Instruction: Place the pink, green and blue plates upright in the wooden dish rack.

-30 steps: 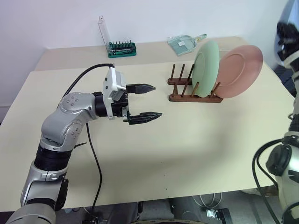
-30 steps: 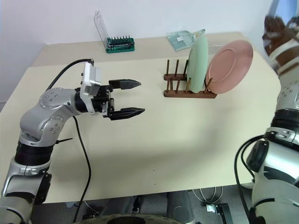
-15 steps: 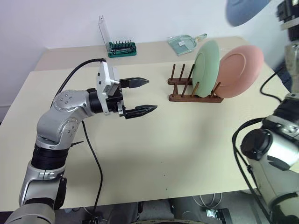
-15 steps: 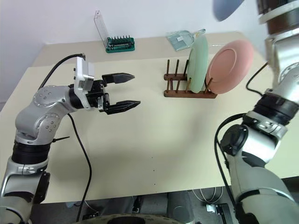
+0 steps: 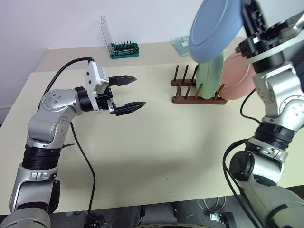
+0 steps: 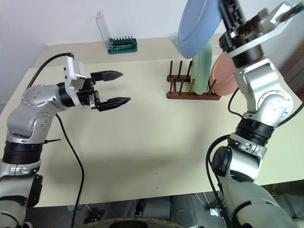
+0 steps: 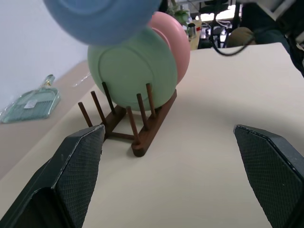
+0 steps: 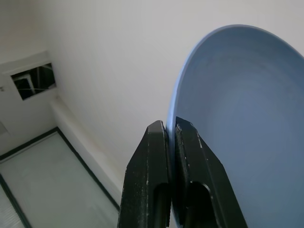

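The right end effector is closed on the rim of the blue plate, with its two black fingers pinching the edge from both sides. The blue plate hangs in the air, tilted, above the wooden dish rack and clear of the tabletop.

The green plate stands upright between the pegs of the rack. The pink plate stands directly behind it at the right end of the rack, partly hidden by the right arm. The peg slots at the left end of the rack are unoccupied.

The left end effector is fully open and holds nothing. It hovers above the tabletop, well apart from the rack, with its fingers pointing toward the rack.

A green bit holder with a clear lid stands at the far edge of the tabletop.
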Controlling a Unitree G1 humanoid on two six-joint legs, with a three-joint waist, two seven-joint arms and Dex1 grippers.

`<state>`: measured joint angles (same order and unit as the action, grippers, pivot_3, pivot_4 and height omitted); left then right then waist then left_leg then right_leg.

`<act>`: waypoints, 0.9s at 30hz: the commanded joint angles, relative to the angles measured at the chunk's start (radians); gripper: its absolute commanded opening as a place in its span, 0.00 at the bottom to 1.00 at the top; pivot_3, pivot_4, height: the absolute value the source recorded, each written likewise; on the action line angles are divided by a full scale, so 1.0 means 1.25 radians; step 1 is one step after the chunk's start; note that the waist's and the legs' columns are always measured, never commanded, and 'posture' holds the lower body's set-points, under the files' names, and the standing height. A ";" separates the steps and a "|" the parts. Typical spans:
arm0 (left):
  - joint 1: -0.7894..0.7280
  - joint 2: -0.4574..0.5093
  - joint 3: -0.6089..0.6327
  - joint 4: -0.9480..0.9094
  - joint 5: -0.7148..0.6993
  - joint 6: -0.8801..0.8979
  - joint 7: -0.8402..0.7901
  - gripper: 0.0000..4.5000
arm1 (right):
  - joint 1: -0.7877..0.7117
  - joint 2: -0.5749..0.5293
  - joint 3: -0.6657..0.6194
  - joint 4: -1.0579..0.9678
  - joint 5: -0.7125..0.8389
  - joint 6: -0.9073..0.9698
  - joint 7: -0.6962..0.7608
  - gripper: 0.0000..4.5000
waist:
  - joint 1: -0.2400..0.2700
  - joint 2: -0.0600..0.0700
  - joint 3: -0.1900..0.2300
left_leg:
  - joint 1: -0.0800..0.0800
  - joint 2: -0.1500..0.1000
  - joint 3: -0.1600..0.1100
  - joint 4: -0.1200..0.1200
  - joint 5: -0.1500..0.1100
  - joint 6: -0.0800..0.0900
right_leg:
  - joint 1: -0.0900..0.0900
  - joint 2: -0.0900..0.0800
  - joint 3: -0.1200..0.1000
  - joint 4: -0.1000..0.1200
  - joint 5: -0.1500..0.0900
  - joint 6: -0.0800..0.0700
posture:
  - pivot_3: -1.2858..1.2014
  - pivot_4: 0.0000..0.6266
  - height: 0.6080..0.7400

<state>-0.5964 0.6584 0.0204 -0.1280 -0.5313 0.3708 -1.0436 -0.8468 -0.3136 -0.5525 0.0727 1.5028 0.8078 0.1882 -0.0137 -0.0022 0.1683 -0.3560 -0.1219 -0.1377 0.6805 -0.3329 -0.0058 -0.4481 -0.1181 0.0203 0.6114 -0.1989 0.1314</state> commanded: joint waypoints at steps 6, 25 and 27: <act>-0.004 0.004 0.024 -0.030 -0.005 -0.013 0.006 1.00 | 0.025 -0.017 0.099 -0.006 -0.111 -0.011 0.115 0.01 | 0.001 0.000 0.000 | -0.001 0.000 0.000 0.000 0.000 0.000 | -0.001 0.000 0.000 0.000 0.000 0.000 | 0.52 0.24 1.00; -0.005 0.006 0.043 -0.046 -0.031 0.022 0.022 1.00 | -0.007 -0.014 0.080 0.068 -0.198 -0.065 0.180 0.01 | 0.000 0.000 0.000 | 0.000 0.000 0.000 0.000 0.000 0.000 | -0.001 0.000 0.000 0.000 0.000 0.000 | 0.52 0.24 1.00; -0.010 0.007 0.046 -0.043 -0.038 0.028 0.024 1.00 | -0.020 -0.017 0.084 0.063 -0.193 -0.049 0.172 0.01 | 0.000 0.000 0.000 | -0.001 0.000 0.000 0.000 0.000 0.000 | -0.001 0.000 0.000 0.000 0.000 0.000 | 0.52 0.24 1.00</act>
<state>-0.5918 0.6580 0.0379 -0.1591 -0.5586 0.4050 -1.0204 -0.8234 -0.3313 -0.4317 0.1835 1.2319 0.7495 0.3993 -0.0138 -0.0021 0.1684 -0.3568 -0.1220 -0.1374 0.6805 -0.3329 -0.0059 -0.4493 -0.1181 0.0203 0.6116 -0.1989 0.1314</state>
